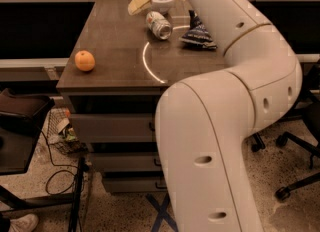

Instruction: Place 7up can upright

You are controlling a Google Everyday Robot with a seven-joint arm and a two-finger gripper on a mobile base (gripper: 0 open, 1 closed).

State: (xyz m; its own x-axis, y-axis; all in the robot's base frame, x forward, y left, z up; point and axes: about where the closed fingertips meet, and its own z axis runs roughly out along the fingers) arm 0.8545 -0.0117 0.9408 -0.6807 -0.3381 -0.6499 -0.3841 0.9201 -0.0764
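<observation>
Right, I'm watching the can point(159, 25): it's lying on its side toward the far end of the table point(110, 36), shiny end facing me, just beside the dark chip bag point(199, 32). The gripper point(145, 1) is hovering just behind it, near the table's back edge, close to the can but not around it as far as I'm seeing. It's wide open. So I'm judging the can ungrasped and the uprighting not yet begun.

Here's what I'm worrying about. A can on its side is wanting to roll, so an off-centre touch could send it into the bag or out across the bare wood toward the orange point(85, 60) sitting well apart near the front left corner. Smooth metal could also slip while I'm tipping it, and letting go while it's leaning would drop it flat again. The arm point(230, 126) is blocking my view of the table's right side, so I'm partly guessing there.
</observation>
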